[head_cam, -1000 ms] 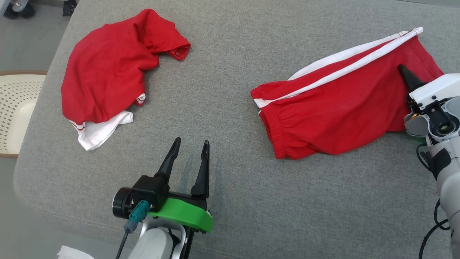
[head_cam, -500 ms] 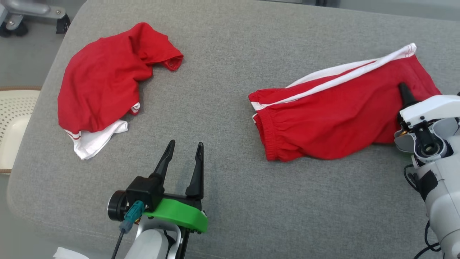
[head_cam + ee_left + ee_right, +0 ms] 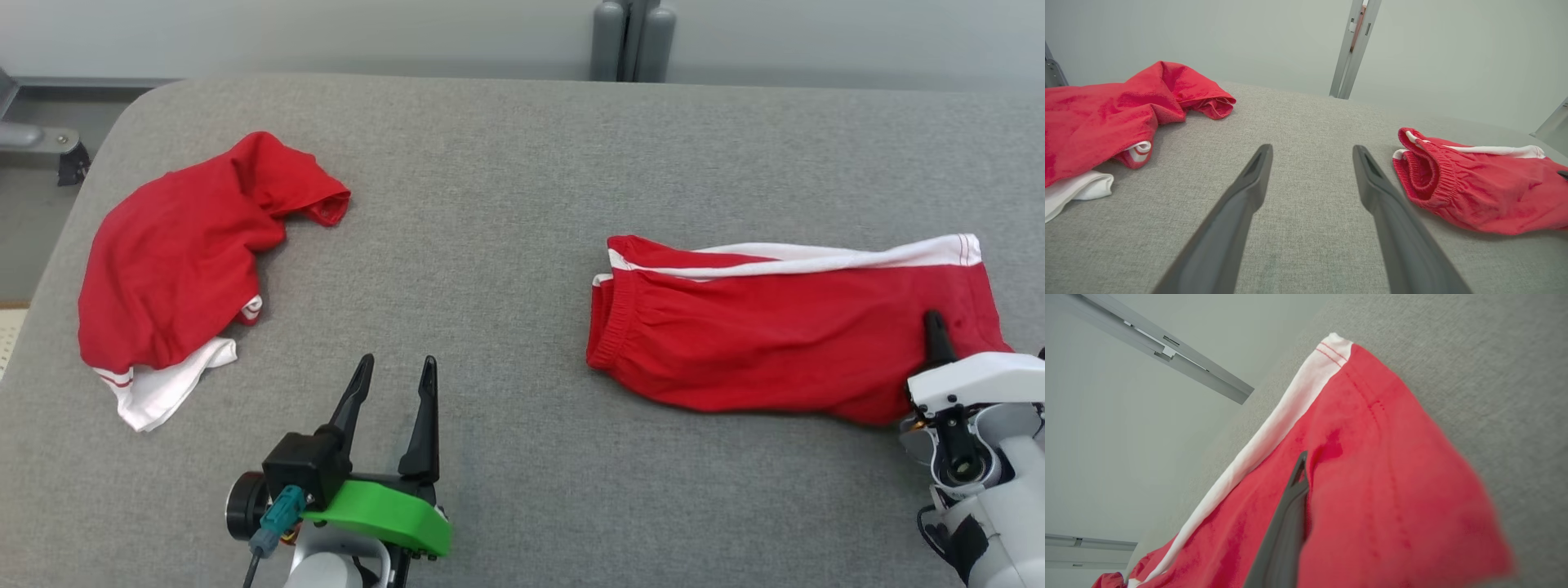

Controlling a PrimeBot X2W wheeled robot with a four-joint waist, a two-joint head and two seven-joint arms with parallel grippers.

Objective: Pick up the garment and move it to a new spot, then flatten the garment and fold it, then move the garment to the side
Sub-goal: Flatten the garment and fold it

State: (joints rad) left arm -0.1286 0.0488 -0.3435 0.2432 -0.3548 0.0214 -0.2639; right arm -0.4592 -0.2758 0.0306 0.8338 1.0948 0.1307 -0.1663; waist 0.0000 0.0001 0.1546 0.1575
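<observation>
R gripper (image 3: 934, 322) is clamped on a pinch of the red shorts (image 3: 759, 343) nr the leg hem, rt side of the grey cushion (image 3: 506, 180). L gripper (image 3: 392, 371) gapes wide, nothing in it, low over bare cushion. Risk: thin pinch, prob top layer only, so cloth may slip or sag open on lift. Can't see cushion's rt edge, so safer to go inward. Bare room mid-cushion, betw shorts & crumpled red shirt (image 3: 171, 261) by left edge.
</observation>
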